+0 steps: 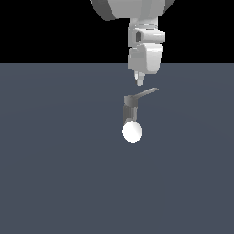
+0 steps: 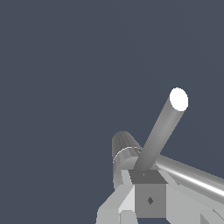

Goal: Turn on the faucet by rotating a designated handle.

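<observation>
Grey-blue counter (image 1: 55,183) is seen throughout; nothing else is set on it but the faucet (image 1: 130,109). Going left to right in the exterior view: the faucet post stands at centre, a flat, round white end face at its near end; the handle (image 1: 147,93) is carried at the post's top and runs out toward the exterior view's right, slightly upward. The gripper (image 1: 140,81) hangs directly above the handle's inner half, just apart from it; no contact is shown. Jaws state cannot be told: only one narrow tip is resolved, and in the wrist view the fingers are cropped. Handle long axis is judged roughly crosswise to the approach, so a short descent beside the bar and then a sideways push about the post is likely needed. Rotation is judged not yet started.
</observation>
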Available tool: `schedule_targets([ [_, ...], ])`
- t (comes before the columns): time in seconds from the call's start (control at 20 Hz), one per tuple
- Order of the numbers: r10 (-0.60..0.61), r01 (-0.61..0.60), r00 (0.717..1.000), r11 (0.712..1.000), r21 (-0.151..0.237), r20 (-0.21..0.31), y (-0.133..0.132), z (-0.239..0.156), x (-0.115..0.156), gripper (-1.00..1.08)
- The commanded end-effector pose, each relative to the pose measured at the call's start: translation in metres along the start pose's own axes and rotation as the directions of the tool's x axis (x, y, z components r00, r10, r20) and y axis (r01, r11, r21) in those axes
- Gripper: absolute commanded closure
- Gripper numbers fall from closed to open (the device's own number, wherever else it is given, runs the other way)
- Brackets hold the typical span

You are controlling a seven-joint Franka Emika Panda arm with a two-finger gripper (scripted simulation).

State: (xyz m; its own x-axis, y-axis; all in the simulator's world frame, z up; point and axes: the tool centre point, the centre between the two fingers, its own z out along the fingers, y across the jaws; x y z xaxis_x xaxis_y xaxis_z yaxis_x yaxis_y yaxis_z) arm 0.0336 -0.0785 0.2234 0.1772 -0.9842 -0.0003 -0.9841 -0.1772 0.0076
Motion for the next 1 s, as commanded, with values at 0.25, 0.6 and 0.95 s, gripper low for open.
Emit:
schedule_targets([
  [0.25, 0.185, -0.185, 0.983, 0.983, 0.005, -0.001, -0.011, 0.03, 0.044, 1.08],
  [0.6, 0.265, -0.265, 0.964, 0.964, 0.007, 0.001, -0.013, 0.042, 0.063, 1.08],
  [0.95, 0.261, -0.261, 0.965, 0.965, 0.007, 0.002, -0.013, 0.041, 0.062, 1.08],
])
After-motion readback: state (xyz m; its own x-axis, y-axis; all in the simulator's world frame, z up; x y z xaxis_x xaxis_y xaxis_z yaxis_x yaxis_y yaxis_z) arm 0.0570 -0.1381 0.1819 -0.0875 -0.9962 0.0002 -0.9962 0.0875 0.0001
